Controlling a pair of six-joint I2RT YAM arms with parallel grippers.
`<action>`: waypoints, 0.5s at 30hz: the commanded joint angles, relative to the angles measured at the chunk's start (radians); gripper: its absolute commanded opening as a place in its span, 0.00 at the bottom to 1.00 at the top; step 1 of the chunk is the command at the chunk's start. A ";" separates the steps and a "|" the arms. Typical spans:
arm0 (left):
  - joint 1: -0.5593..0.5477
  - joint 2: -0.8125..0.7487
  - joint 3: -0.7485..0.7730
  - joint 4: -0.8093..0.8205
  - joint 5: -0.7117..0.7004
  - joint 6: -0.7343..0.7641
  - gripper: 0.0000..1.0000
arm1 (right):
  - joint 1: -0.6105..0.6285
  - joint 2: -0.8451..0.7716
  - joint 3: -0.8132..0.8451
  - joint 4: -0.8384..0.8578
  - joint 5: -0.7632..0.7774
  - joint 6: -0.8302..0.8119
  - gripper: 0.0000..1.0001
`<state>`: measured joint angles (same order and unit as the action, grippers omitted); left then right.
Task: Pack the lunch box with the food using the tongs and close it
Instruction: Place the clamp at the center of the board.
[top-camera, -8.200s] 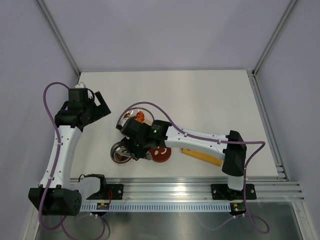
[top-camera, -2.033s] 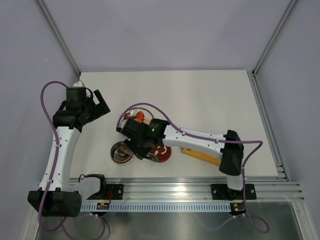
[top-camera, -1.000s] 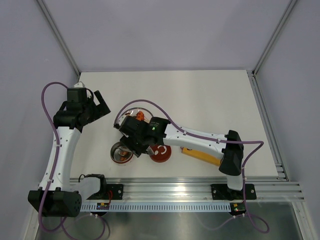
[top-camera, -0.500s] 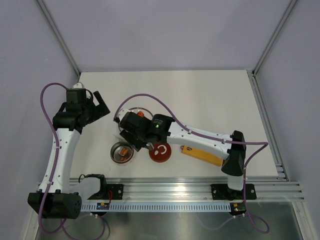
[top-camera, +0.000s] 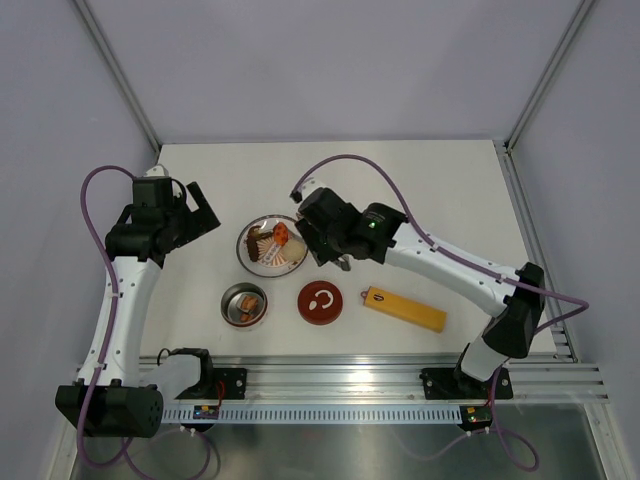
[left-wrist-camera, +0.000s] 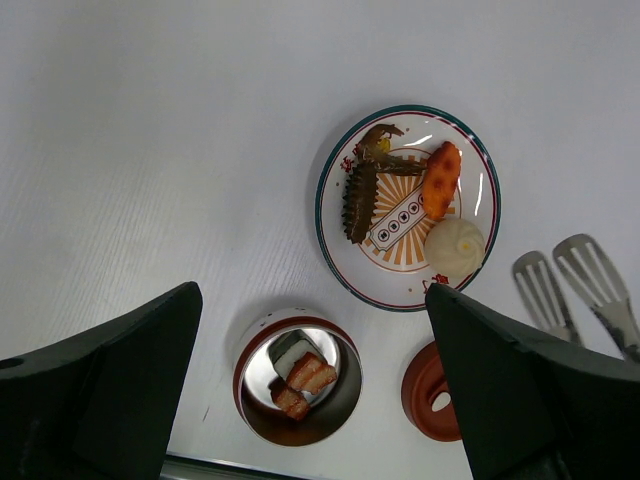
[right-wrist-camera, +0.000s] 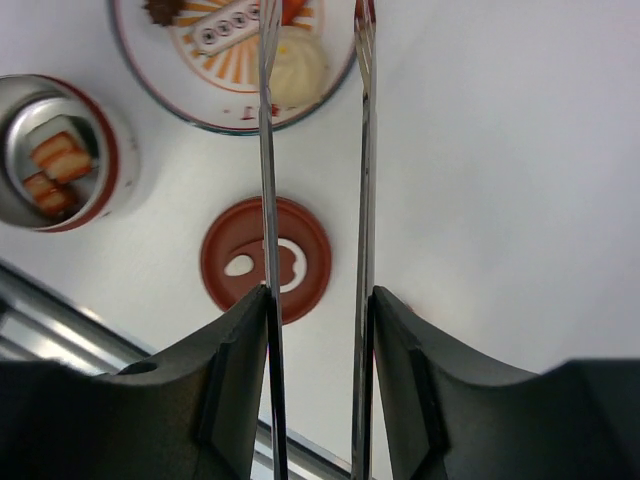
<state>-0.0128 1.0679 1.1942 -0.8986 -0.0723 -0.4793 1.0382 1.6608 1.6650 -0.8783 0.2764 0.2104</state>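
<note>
The lunch box (left-wrist-camera: 298, 377) stands open, steel inside and white outside with a red-brown rim, with brown and white food (left-wrist-camera: 308, 372) in it. Its dark-red lid (left-wrist-camera: 435, 392) lies flat on the table to the right. More food rests on the plate (left-wrist-camera: 400, 272): an orange piece (left-wrist-camera: 441, 180), a white bun (left-wrist-camera: 453, 246) and a dark prawn (left-wrist-camera: 360, 195). My right gripper (right-wrist-camera: 318, 300) is shut on the tongs (right-wrist-camera: 267, 180). Their tips (left-wrist-camera: 572, 288) hang apart and empty just right of the plate. My left gripper (top-camera: 197, 212) is open, high and left of the plate.
A long yellow-orange bar (top-camera: 404, 309) lies right of the lid (top-camera: 320, 303). The aluminium rail (top-camera: 380, 382) runs along the near table edge, close to the lunch box (top-camera: 244, 304). Purple cables loop over both arms.
My right arm has swung up and to the right with the tongs, from over the lunch box to the plate's right side. Lunch box and lid are now uncovered. The left arm held still.
</note>
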 joint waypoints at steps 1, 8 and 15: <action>0.007 -0.003 0.015 0.017 -0.001 0.004 0.99 | -0.088 -0.084 -0.086 0.053 0.052 0.026 0.50; 0.007 0.001 0.012 0.018 -0.001 0.005 0.99 | -0.208 -0.130 -0.188 0.087 0.066 0.032 0.50; 0.007 0.003 0.007 0.020 0.006 0.004 0.99 | -0.274 -0.142 -0.244 0.117 0.069 0.030 0.50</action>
<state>-0.0128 1.0687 1.1942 -0.8982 -0.0715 -0.4789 0.7815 1.5696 1.4250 -0.8200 0.3157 0.2317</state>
